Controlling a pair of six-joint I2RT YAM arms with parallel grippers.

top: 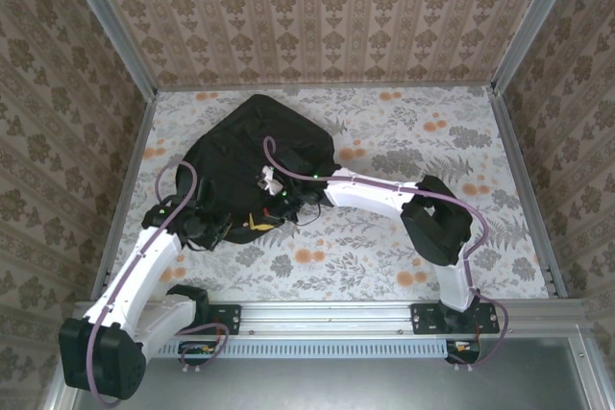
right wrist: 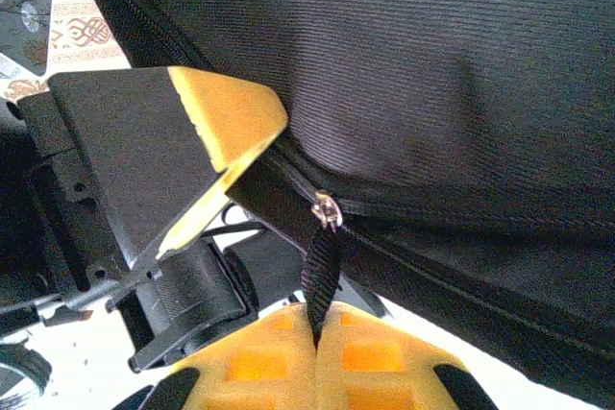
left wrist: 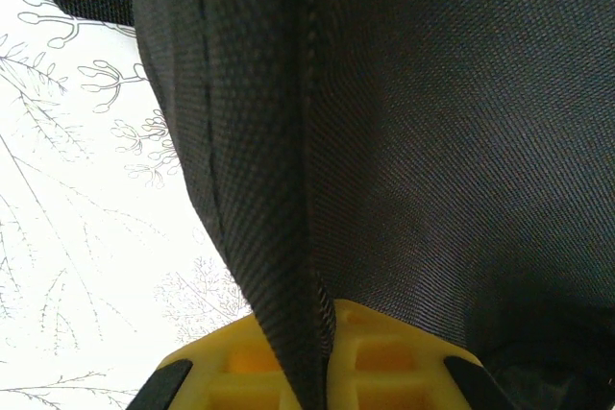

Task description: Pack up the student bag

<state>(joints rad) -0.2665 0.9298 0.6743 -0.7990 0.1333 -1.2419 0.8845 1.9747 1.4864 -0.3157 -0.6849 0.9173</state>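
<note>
There is one bag [top: 255, 156], black and soft, lying on the flowered surface [top: 404, 256] in its left half, reaching from close to the far edge down toward the middle. Both of my arms, two in all, meet at the bag's near side.

My left pincer [top: 240, 225] is clamped on the bag. From that wrist I see one raised fold [left wrist: 298, 237] of black woven cloth running down between my two yellow pads [left wrist: 384, 362], which are pressed against it from either side.

My right pincer [top: 281, 191] sits just beside the left one, a little farther in over the bag. It is clamped on one black pull strap [right wrist: 322, 271]: the two yellow pads [right wrist: 259, 362] meet on the strap's lower end, and the strap hangs from a single metal slider [right wrist: 328, 210] on the bag's zip.
</note>
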